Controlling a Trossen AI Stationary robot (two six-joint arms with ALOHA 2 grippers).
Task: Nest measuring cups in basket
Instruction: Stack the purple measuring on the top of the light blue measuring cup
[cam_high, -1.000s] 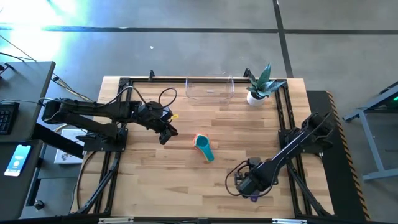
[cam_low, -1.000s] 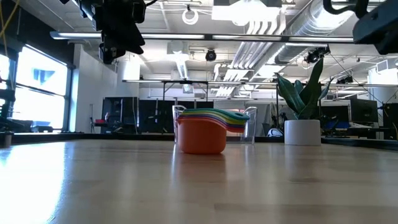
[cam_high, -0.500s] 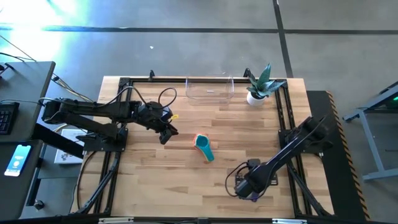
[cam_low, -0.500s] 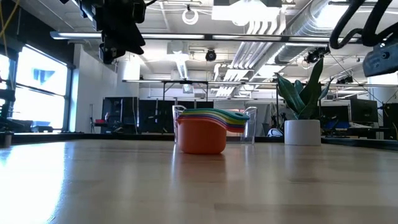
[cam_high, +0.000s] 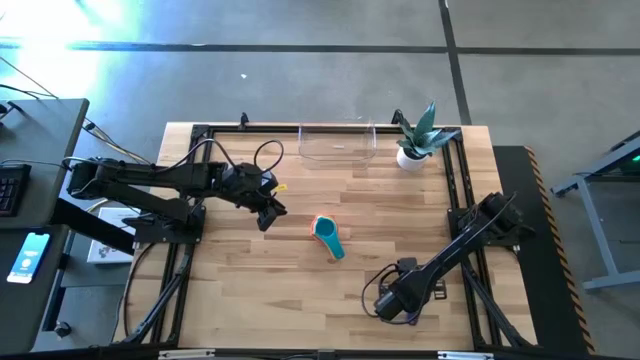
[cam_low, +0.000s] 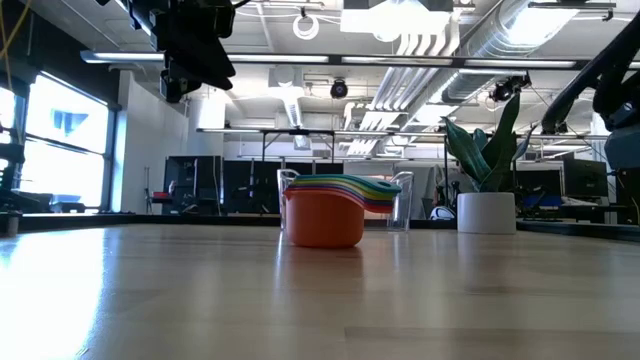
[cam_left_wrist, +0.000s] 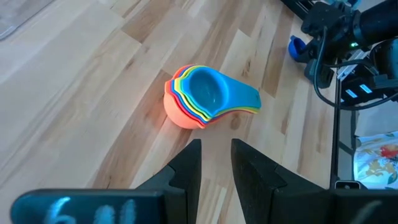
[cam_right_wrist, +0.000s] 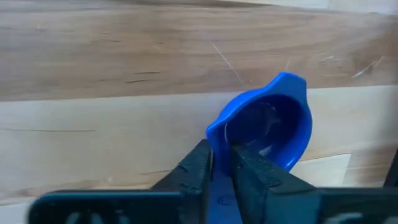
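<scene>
A nested stack of measuring cups (cam_high: 328, 237), orange outermost and teal on top, rests on its base at mid-table; it also shows in the left wrist view (cam_left_wrist: 202, 96) and the low view (cam_low: 325, 215). A separate blue measuring cup (cam_right_wrist: 267, 124) sits mouth up near the table's near right edge, with my right gripper (cam_right_wrist: 222, 152) closing on it from above. My left gripper (cam_left_wrist: 216, 144) hovers open above the table, left of the stack, holding nothing. The clear basket (cam_high: 337, 143) stands at the far edge. My right gripper is closing its two fingers about the blue cup's flat handle (cam_right_wrist: 221, 193), not yet shut on it, close to where it joins the bowl. The fingers come from above, pointing steeply down. The cup stays mouth up; whether its base is on the wood or just above it, I cannot tell.
A white plant pot (cam_high: 412, 152) with a green plant stands right of the basket at the far edge. Black rails (cam_high: 455, 200) run along the table's sides. Bare wood lies between the stack and the basket.
My right gripper has sunk toward the table at the near right and tipped more steeply downward over the blue cup. The nested stack and my left gripper have kept still.
</scene>
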